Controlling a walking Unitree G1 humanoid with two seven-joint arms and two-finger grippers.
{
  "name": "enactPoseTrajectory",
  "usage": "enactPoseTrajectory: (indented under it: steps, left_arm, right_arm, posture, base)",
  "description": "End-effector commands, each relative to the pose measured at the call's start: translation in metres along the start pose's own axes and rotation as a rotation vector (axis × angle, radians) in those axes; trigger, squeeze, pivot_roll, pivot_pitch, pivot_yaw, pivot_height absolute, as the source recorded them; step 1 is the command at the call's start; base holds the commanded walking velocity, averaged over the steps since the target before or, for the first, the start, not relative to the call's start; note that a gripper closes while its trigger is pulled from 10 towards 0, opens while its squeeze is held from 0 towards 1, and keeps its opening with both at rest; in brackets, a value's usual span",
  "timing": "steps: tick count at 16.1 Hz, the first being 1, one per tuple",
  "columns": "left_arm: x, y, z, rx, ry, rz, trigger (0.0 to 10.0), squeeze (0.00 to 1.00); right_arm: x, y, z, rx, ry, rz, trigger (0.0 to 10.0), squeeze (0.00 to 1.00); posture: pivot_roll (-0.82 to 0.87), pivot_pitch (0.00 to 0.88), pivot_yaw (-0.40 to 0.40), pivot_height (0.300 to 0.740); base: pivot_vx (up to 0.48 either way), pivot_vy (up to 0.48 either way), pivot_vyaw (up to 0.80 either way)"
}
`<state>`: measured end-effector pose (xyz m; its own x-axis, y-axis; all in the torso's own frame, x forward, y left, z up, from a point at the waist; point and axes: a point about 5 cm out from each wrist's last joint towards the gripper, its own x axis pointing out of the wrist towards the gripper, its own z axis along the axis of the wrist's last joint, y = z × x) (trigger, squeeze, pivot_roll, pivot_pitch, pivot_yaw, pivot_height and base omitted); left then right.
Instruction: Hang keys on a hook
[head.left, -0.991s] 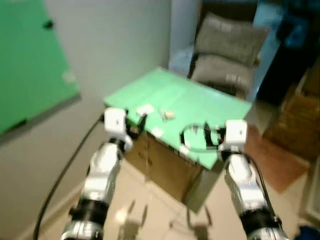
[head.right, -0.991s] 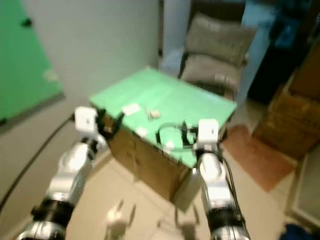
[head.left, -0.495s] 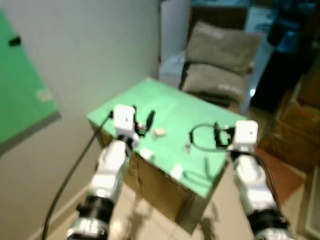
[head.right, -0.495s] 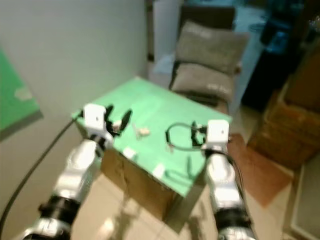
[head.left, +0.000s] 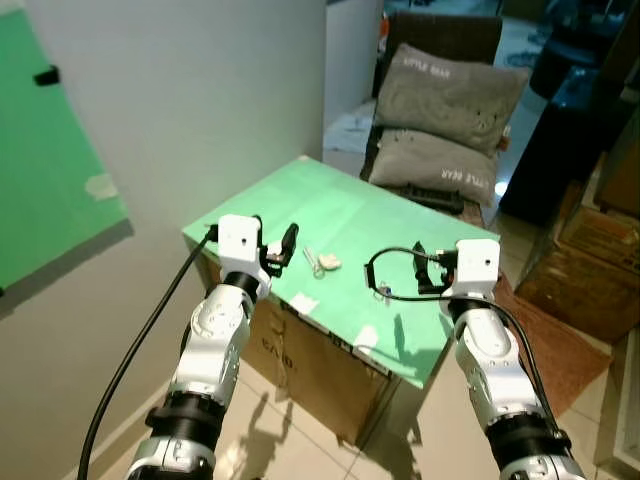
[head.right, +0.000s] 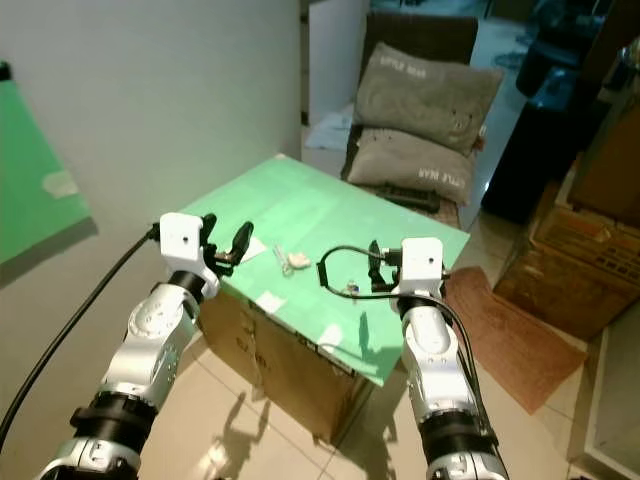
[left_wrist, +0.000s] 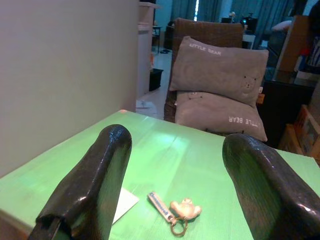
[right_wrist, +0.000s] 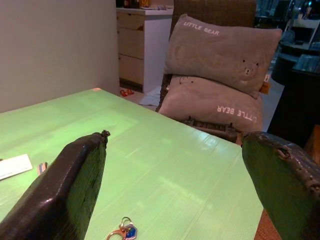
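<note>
1. A green-topped table (head.left: 380, 215) is seen before the robot, set on a brown cardboard-like base, beside a pale wall.
2. The keys (head.left: 321, 262), a small bunch with a cream bear-shaped charm and a strap, are found lying flat on the table top, near its middle.
3. The left gripper (head.left: 274, 250) is held well above the table's near-left edge, and its fingers (left_wrist: 95, 185) are spread wide with nothing between them.
4. In the left wrist view the keys (left_wrist: 176, 211) are seen on the table ahead of the gripper, in line with the gap between the two fingers and apart from both.
5. A white slip of paper (left_wrist: 124, 202) is seen flat on the table beside the keys, close to the left gripper.
6. The right gripper (head.left: 425, 272) is held over the near-right part of the table, with its fingers (right_wrist: 65, 190) spread wide and empty.
7. A second small key ring with a blue tag (right_wrist: 123, 232) is seen on the table in front of the right gripper, untouched.
8. Two grey cushions (head.left: 445, 120) are stacked on a dark wicker chair (head.left: 440, 28) behind the table.
9. A green board (head.left: 50, 170) is fixed to the wall at the robot's left, and a small black hook (head.left: 45, 75) is seen near its upper edge.
10. Cardboard boxes (head.left: 590, 260) are standing on the floor at the right, beyond a reddish mat (head.left: 560, 350).
11. A black cable (head.left: 140, 350) is seen running down from the left wrist towards the floor.
</note>
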<state>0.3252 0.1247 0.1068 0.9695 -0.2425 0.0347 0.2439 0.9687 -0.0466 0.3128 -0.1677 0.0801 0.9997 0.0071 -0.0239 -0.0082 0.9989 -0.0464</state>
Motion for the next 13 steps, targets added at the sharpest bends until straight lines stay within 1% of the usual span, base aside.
enactPoseTrajectory:
  steps: [1, 11, 12, 13]
  left_arm:
    - [0.0024, -0.0011, 0.0009, 0.008, 0.0, 0.001, 10.0, 0.0]
    - [0.0008, -0.001, -0.0007, 0.017, 0.007, 0.001, 10.0, 0.0]
    - [0.0007, -0.0025, 0.0007, -0.01, -0.006, -0.019, 10.0, 0.0]
    - [0.0008, -0.004, 0.0019, -0.005, -0.013, -0.033, 10.0, 0.0]
  right_arm:
    - [0.0019, -0.0025, 0.0003, -0.006, 0.008, -0.002, 10.0, 0.0]
    - [0.0028, 0.0004, 0.0006, -0.012, 0.01, 0.018, 10.0, 0.0]
    - [0.0033, 0.001, 0.0002, -0.008, 0.017, 0.021, 10.0, 0.0]
    - [0.0035, 0.0009, 0.0001, -0.003, 0.02, 0.023, 10.0, 0.0]
  posture:
    - [-0.06, 0.0, 0.025, 0.74]
    - [-0.05, 0.0, 0.015, 0.74]
    - [-0.05, 0.0, 0.015, 0.74]
    - [-0.05, 0.0, 0.011, 0.74]
  base:
    - [0.0, 0.0, 0.0]
    - [0.0, 0.0, 0.0]
    - [0.0, 0.0, 0.0]
    - [0.48, 0.0, -0.76]
